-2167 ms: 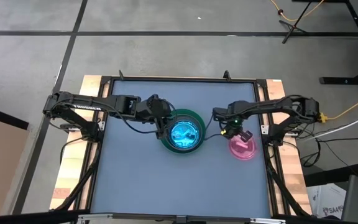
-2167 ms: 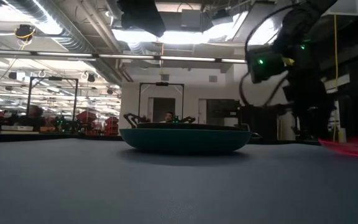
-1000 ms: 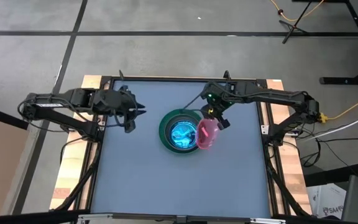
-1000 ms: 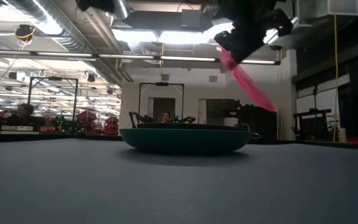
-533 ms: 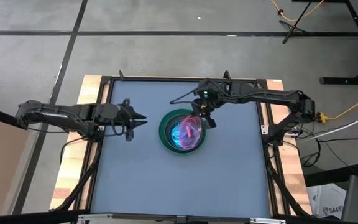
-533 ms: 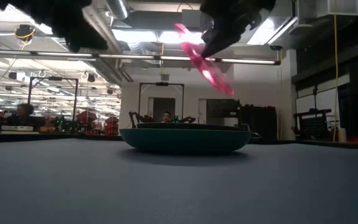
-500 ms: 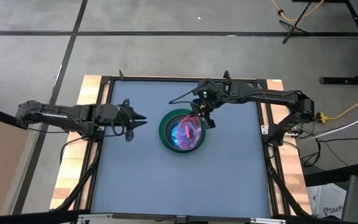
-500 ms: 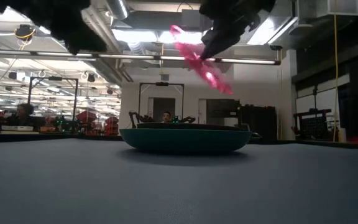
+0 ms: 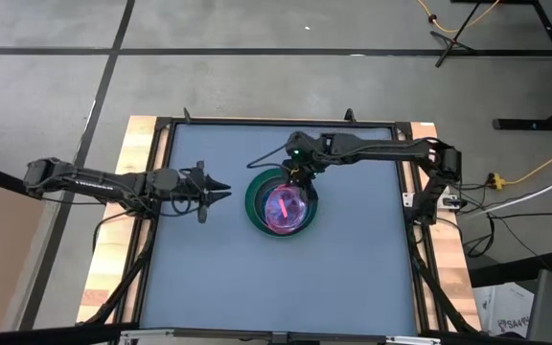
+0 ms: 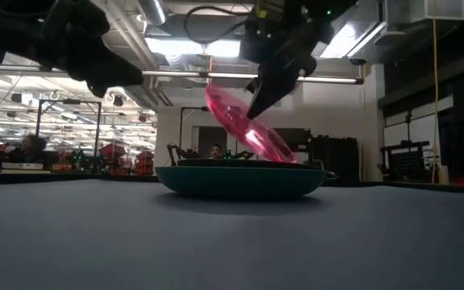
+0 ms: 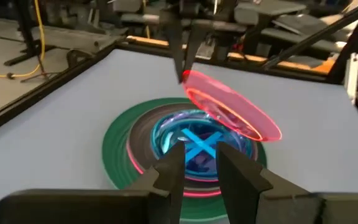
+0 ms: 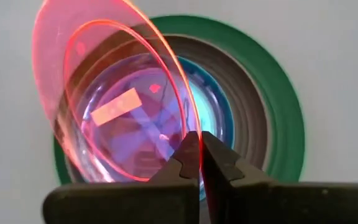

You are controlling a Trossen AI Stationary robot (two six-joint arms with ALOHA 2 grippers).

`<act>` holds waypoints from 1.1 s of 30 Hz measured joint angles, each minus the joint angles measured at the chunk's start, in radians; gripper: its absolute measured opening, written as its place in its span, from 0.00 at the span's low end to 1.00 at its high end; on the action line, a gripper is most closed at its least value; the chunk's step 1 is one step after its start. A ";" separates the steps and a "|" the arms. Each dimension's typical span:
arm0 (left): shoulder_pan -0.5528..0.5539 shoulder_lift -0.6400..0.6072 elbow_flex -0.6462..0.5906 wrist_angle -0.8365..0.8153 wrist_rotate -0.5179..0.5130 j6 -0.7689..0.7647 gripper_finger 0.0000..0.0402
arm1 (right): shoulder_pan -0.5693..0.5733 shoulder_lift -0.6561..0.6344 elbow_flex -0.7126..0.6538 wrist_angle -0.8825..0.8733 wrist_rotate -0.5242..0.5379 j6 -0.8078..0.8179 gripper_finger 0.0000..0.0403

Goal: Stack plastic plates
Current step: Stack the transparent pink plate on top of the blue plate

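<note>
Right hand [image 9: 298, 182] holds pink plate [image 9: 284, 204] over stack [image 9: 257, 199] (tilted).

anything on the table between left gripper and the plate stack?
Nothing: bare blue-grey table between the left gripper and the plate stack, clearest in the high view.

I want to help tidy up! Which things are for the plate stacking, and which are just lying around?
For the job:
- pink plate, pinched tilted in the right gripper
- plate stack, green plate at the bottom
- left gripper, waiting aside

Just there:
- yellow cable on the floor

Tilted plate [image 10: 246, 125] over the plate stack [image 9: 281, 201]; left arm [image 9: 113, 182] aside
</note>
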 joint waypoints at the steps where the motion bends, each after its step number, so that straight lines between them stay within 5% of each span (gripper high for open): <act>1: 0.003 0.000 -0.013 0.024 0.008 0.000 0.21 | 0.000 0.008 0.000 0.008 0.000 0.000 0.00; 33: 0.036 0.000 -0.051 0.155 0.031 0.103 0.21 | 0.000 0.075 0.000 0.017 0.158 -0.014 0.00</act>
